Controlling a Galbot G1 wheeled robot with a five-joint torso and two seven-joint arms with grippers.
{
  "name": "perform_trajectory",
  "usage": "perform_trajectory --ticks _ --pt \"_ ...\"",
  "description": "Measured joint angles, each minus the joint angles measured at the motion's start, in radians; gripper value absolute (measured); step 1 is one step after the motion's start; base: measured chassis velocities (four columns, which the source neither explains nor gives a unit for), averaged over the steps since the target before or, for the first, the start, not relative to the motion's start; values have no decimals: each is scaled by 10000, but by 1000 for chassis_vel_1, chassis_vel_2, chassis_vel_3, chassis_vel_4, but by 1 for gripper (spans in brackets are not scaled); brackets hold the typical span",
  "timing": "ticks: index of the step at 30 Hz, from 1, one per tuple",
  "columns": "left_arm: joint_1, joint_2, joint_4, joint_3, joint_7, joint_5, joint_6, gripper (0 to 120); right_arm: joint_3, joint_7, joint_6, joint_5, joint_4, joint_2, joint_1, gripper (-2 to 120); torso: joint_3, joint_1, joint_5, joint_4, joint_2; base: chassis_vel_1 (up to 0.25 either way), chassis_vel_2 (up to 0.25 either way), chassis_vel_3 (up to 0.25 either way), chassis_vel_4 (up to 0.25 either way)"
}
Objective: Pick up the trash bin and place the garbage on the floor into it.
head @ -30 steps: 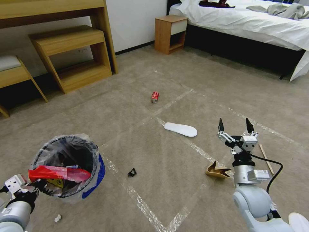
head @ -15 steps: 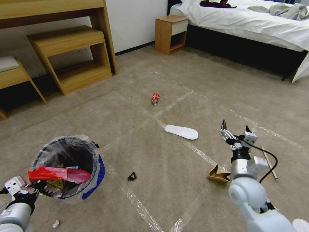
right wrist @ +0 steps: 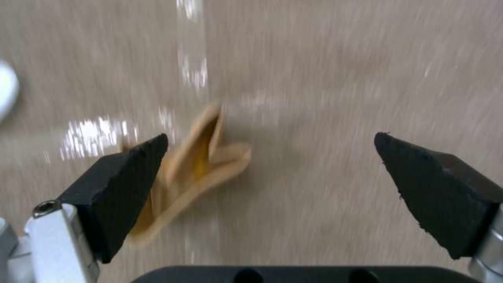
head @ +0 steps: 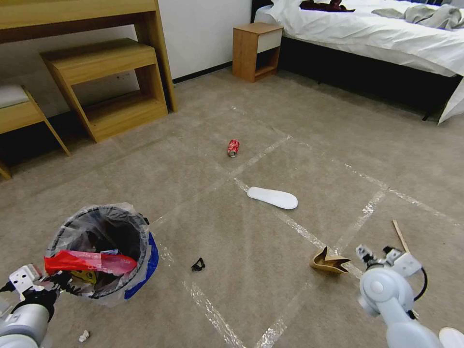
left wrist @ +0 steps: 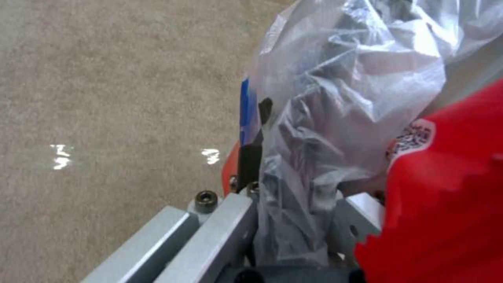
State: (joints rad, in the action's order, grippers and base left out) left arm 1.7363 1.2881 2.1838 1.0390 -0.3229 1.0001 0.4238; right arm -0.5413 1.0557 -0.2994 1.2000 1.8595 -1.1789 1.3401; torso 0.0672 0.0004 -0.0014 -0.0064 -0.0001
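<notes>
We grip the bin (head: 104, 251) rim with our left gripper (head: 50, 282), fingers clamped. Our right gripper (right wrist: 272, 173) hangs over the cardboard (right wrist: 191, 169), fingers wide apart.

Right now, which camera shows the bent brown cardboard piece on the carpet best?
The right wrist view: the bent brown cardboard piece lies large and close, its folds visible between the open right gripper fingers. The head view shows it small, beside a tape strip. The left wrist view looks at the plastic-lined bin instead.
</notes>
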Motion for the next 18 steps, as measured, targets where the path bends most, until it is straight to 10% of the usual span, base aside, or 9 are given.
perform_trajectory --ticks 18 --pt "68 206 -98 -67 52 -109 -113 0 1376 -1021 -79 -320 -1618 -771 -1251 100 0 0 -1 3 0 0 0 0 0"
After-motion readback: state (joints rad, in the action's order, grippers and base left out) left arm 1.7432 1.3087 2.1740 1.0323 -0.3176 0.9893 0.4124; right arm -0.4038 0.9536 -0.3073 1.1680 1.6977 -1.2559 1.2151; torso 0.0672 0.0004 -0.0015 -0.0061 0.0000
